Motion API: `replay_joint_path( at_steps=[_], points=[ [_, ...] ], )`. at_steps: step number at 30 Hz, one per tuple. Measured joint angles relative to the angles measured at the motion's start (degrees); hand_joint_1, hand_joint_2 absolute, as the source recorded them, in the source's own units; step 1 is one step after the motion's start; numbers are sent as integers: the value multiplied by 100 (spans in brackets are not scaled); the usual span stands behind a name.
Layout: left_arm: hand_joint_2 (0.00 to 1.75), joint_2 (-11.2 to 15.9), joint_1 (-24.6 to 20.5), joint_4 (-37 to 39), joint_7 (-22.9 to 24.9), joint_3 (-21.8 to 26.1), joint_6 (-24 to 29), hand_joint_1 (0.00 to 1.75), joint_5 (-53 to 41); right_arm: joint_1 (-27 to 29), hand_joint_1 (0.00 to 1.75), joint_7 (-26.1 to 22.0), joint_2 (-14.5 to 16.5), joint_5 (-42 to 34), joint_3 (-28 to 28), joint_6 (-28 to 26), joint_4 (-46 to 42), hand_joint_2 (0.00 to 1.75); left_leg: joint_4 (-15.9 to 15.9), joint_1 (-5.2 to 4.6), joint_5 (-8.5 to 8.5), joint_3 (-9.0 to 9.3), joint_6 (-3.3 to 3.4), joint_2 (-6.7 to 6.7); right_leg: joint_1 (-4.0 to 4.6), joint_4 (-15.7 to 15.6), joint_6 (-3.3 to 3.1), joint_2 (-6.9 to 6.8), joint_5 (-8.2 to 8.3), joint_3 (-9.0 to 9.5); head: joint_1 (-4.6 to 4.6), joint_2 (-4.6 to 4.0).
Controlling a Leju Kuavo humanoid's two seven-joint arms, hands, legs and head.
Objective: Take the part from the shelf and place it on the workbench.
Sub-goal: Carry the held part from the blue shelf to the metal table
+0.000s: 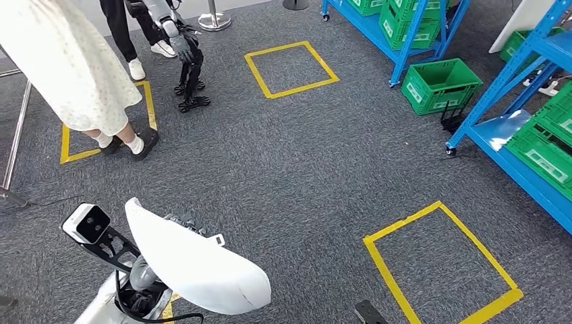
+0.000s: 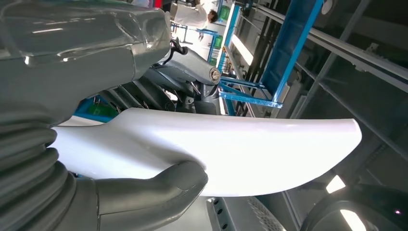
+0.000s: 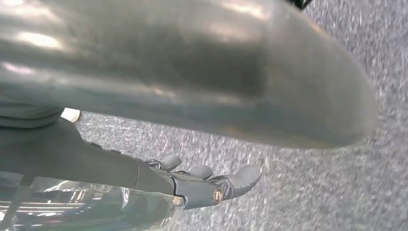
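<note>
The part (image 1: 195, 260) is a long, curved white shell, held low at my left side above the grey carpet. My left hand (image 1: 144, 278) grips it from beneath, with dark fingertips (image 1: 181, 221) showing over its far edge. In the left wrist view the white part (image 2: 240, 149) runs across the picture; the thumb (image 2: 156, 188) of my left hand (image 2: 57, 77) presses on one face and the darker fingers (image 2: 144, 94) lie behind the other. My right hand (image 3: 202, 184) hangs over the carpet with its fingers stretched out, holding nothing.
Blue shelves (image 1: 533, 142) with green crates (image 1: 550, 152) run along the right, and a second blue rack (image 1: 405, 30) stands at the back. A green crate (image 1: 440, 84) sits on the floor. Yellow tape squares (image 1: 442, 266) mark the carpet. A person in a white dress (image 1: 64, 67) and another robot (image 1: 185, 61) stand at the left.
</note>
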Motion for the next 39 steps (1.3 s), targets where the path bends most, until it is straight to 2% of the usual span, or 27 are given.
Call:
replay_joint_path(
  at_steps=[2,4,6,7,8,10,11,13,15,16,17,19,20,21,22,23,24,26,28,30,31,33,35,36,37,38,39],
  points=[
    [175,-8,-28,-2,-3,-15,-7,175,7,11,0,-18,6,-8,-21,-2,-1,0,-120,42,58,81,50,-117,-8,230,3,241,-127,-100,13,0],
    [175,-23,-69,-2,-5,-36,-8,175,15,46,0,-29,13,-15,-38,-16,-1,0,-171,69,87,125,78,-240,-15,908,-44,501,-410,-449,34,0],
    [175,-30,-73,1,-4,-61,-6,175,16,98,0,-29,19,-21,-59,-35,0,0,-168,66,87,122,81,-393,-18,1594,-45,553,-612,-837,46,0],
    [175,-29,-68,2,-4,-71,-6,175,16,117,0,-28,21,-23,-69,-42,0,0,-164,67,85,124,79,-477,-24,1680,-10,560,-590,-918,46,0],
    [175,-28,-65,3,-4,-77,-5,175,15,125,0,-28,23,-24,-78,-49,0,0,-157,71,81,128,73,-558,-35,1501,46,574,-464,-868,47,0],
    [175,-26,-65,4,-4,-86,-5,175,16,120,0,-28,25,-23,-87,-61,-1,0,-122,79,59,128,38,-709,-75,691,159,712,-82,-538,49,0],
    [175,-25,-66,4,-4,-89,-3,175,16,118,0,-28,27,-23,-91,-66,-1,0,-85,75,37,117,8,-776,-87,336,163,794,72,-377,49,0],
    [175,-21,-66,4,-5,-95,0,175,17,113,0,-25,30,-13,-93,-64,0,0,-30,70,5,77,-47,-879,-78,31,93,874,203,-227,49,0],
    [175,-9,-60,3,-7,-103,5,175,14,92,0,-22,39,14,-92,-33,-2,0,-8,84,-7,41,-81,-933,-62,30,3,775,217,-208,47,0],
    [175,-3,-58,2,-10,-105,9,175,12,80,0,-24,38,29,-92,-14,-3,0,36,84,-36,13,-103,-869,-67,24,-25,733,220,-198,42,0],
    [175,1,-60,1,-14,-107,14,175,10,70,0,-26,35,42,-92,3,-4,0,171,84,-117,-53,-130,-735,-74,17,-60,684,218,-182,30,0],
    [175,3,-64,-2,-28,-108,29,175,7,71,0,-28,23,59,-92,15,-5,0,779,93,-422,-346,-187,-393,-60,11,-120,576,197,-153,8,0],
    [175,4,-57,-2,-33,-109,37,175,4,75,0,-22,22,64,-92,12,-4,0,1196,111,-594,-560,-208,-289,-44,11,-146,511,185,-146,2,0],
    [175,5,-43,-2,-36,-109,44,175,3,78,0,-13,22,70,-92,6,-3,0,1535,126,-702,-745,-219,-243,-29,12,-159,446,174,-142,3,0],
    [175,6,-27,-2,-37,-109,46,175,1,77,0,-2,25,81,-92,0,-2,0,1699,137,-715,-849,-221,-223,-17,12,-166,380,162,-137,2,0],
    [175,8,-14,-2,-38,-108,48,175,-2,74,0,8,31,93,-92,-4,-2,0,1643,142,-630,-837,-215,-206,-8,12,-169,321,149,-128,1,0],
    [175,12,-7,-3,-40,-105,49,175,-3,70,0,14,37,107,-92,-1,-3,0,1336,140,-452,-689,-193,-168,0,12,-166,264,132,-111,0,0],
    [175,18,-6,-8,-44,-99,51,175,-4,64,0,22,48,127,-91,17,-3,0,528,99,-130,-264,-127,27,30,11,-143,158,94,-71,3,0],
    [175,20,-10,-16,-49,-96,53,175,-5,55,0,29,52,137,-91,36,-3,0,107,36,-35,-49,-75,151,54,9,-103,52,58,-44,7,0],
    [175,28,-8,-24,-51,-93,54,175,-9,38,0,33,54,140,-91,45,-4,0,52,1,-41,-28,-41,48,54,-12,-48,-61,32,-14,6,0],
    [175,32,-1,-31,-52,-92,54,175,-12,27,0,34,52,142,-92,47,-5,0,9,11,-24,13,-17,-22,44,-2,-21,-50,8,-3,7,0],
    [175,31,-8,-45,-57,-90,53,175,-14,10,0,37,51,149,-93,49,-8,0,-87,46,23,112,39,-152,26,277,-10,182,-138,-113,20,0],
    [175,19,-18,-49,-60,-92,53,175,-20,20,0,43,49,155,-92,50,-7,0,-112,63,40,138,73,-280,6,999,-46,471,-406,-491,42,0],
    [175,14,-15,-49,-60,-93,54,175,-24,32,0,46,46,156,-91,50,-5,0,-110,60,40,138,81,-360,2,1380,-46,528,-516,-713,53,0],
    [175,13,-6,-49,-59,-94,54,175,-27,43,0,50,44,156,-90,50,-3,0,-109,57,36,138,82,-444,0,1605,-25,548,-549,-873,54,0],
    [175,13,0,-49,-59,-94,54,175,-28,50,0,51,42,156,-90,50,-2,0,-106,55,33,141,81,-527,-2,1611,16,558,-488,-930,54,0],
    [175,12,4,-49,-59,-94,54,175,-28,46,0,51,41,156,-90,50,-1,0,-102,55,28,150,75,-612,-8,1391,72,574,-336,-878,56,0]
  ],
)
